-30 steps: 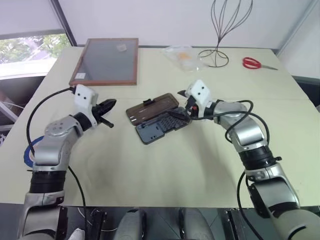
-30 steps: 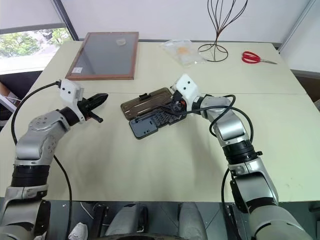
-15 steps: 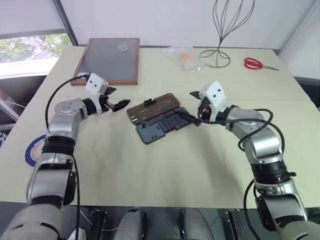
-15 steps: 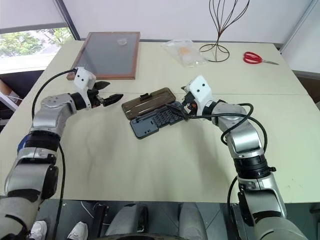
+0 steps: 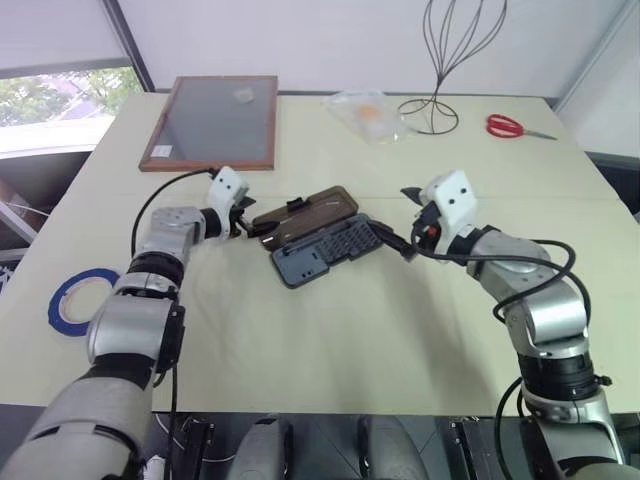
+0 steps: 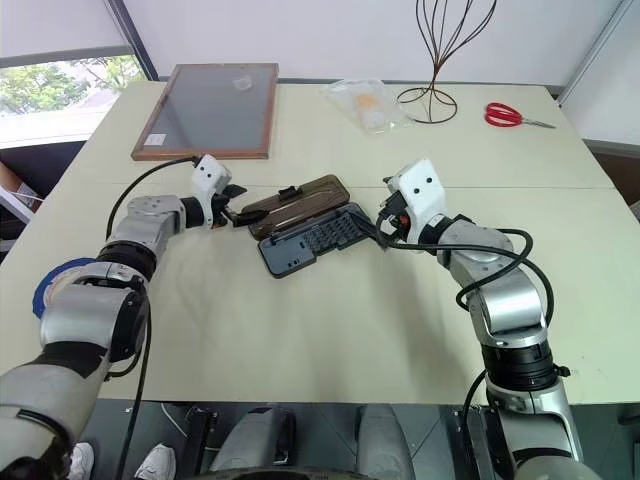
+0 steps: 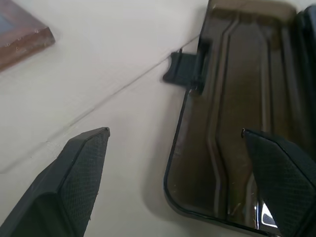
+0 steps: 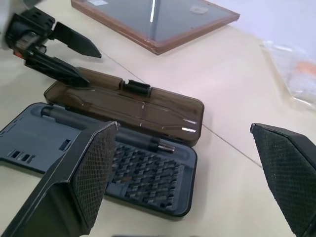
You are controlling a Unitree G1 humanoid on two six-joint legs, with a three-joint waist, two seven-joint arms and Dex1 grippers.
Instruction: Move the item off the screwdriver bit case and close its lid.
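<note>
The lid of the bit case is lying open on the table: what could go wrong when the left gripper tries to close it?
1. The lid lies flat on the table, so the open left gripper at its short end may slide the screwdriver bit case instead of lifting the lid.
2. The open right gripper is beside the case, not holding it, so nothing steadies it.

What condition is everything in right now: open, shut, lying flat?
Bit case: open, flat on the table.
Lid: folded back, lying flat.
Left pincer: open, at the lid's end.
Right pincer: open, holding nothing.
Scissors: lying flat.
Framed panel: lying flat.
</note>
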